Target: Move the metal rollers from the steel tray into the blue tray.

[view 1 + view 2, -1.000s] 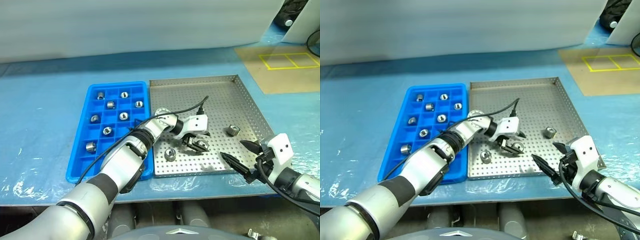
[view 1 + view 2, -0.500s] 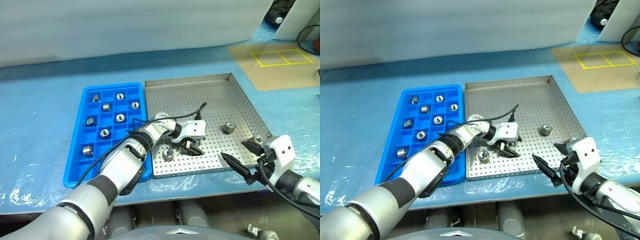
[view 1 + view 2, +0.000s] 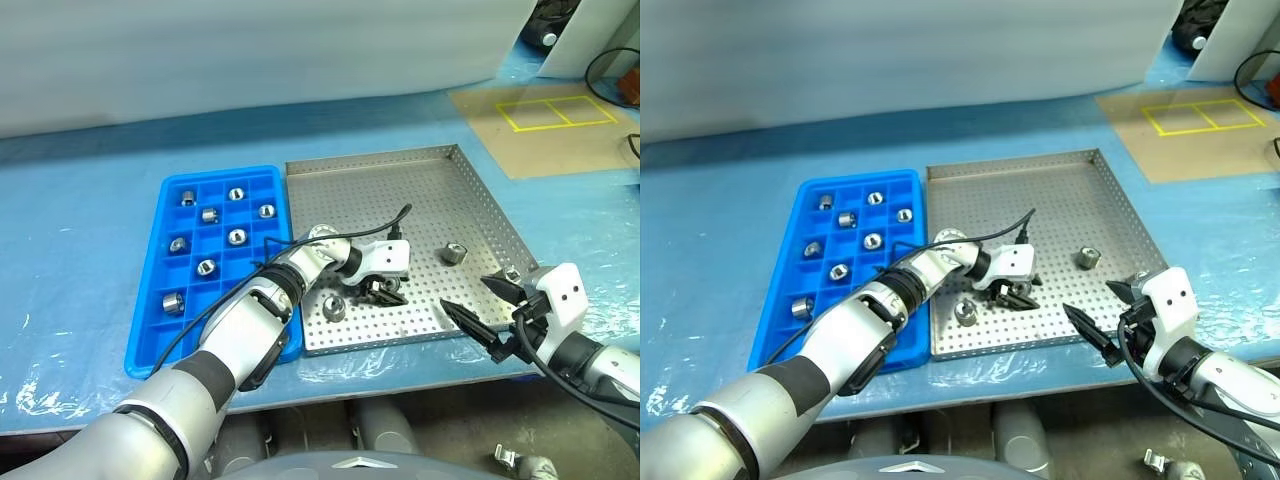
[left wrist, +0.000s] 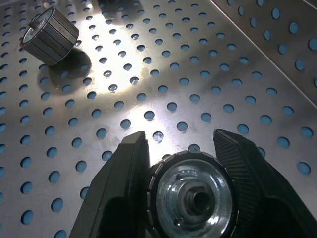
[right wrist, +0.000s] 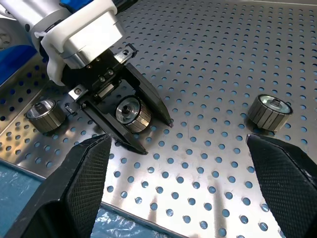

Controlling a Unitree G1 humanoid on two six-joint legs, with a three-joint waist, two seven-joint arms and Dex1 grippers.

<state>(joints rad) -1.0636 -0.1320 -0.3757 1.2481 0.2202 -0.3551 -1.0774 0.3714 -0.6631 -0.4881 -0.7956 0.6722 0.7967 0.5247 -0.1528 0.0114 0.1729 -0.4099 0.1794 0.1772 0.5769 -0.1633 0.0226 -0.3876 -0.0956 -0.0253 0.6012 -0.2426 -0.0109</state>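
The steel tray (image 3: pixel 470 180) lies right of the blue tray (image 3: pixel 140 330) on the table. My left gripper (image 3: pixel 385 291) reaches low over the steel tray's front part and is shut on a metal roller (image 4: pixel 192 193), with a finger pressed against each side of it. Two loose rollers lie on the perforated floor, one (image 3: pixel 334 308) near the front left and another (image 3: pixel 455 253) farther right. Several rollers (image 3: pixel 237 236) sit in the blue tray's compartments. My right gripper (image 3: pixel 462 292) hovers open over the steel tray's front right corner, holding nothing.
A blue plastic sheet (image 3: pixel 80 230) covers the table. At the back right lies a brown board with yellow square markings (image 3: pixel 555 108). A black cable (image 3: pixel 400 215) loops up from the left wrist. The table's front edge runs just below both trays.
My left gripper's fingers have closed onto the roller that lay between them. The whole picture has shifted a little with the camera; both hands stay where they were.
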